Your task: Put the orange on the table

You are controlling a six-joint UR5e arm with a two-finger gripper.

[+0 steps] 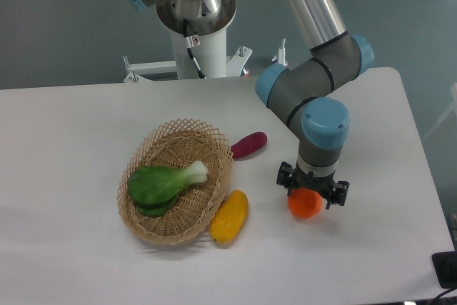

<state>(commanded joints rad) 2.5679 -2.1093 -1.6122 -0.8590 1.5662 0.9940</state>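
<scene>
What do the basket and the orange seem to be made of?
The basket looks like woven wicker, tan and matte: open crossed strands show along its rim. The orange, under the pincer, looks smooth and evenly coloured; whether it is plastic or real fruit cannot be told.

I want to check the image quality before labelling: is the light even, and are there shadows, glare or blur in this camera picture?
Fixed camera view: soft, even light; the table shows no glare. Faint shadows lie under the basket and the orange at the end effector. Everything looks sharp, without motion blur.
</scene>
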